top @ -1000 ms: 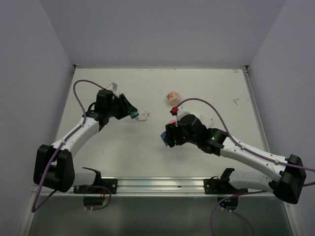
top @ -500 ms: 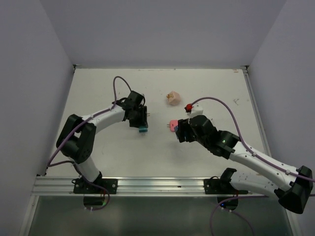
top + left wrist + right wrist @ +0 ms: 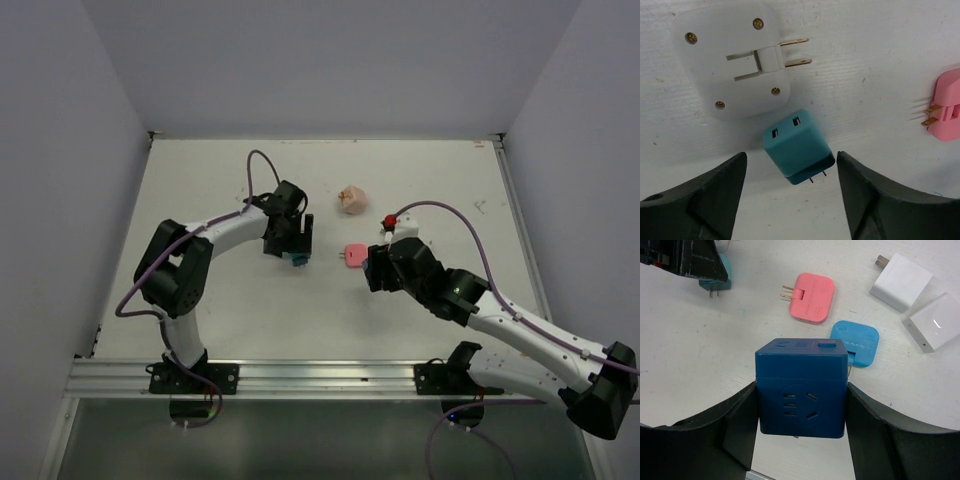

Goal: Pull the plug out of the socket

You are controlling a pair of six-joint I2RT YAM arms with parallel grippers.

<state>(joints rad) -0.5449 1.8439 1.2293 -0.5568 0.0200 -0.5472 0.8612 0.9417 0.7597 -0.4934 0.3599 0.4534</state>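
Our left tool [image 3: 790, 159] gapes wide and empty. The teal plug [image 3: 796, 141] lies on the desk between its fingers, just beside the white adapter [image 3: 727, 60], its long axis slanted and its prongs pointing away from the adapter, toward our wrist. Our right tool [image 3: 801, 387] clamps the blue socket [image 3: 801, 367], well apart from the adapter.
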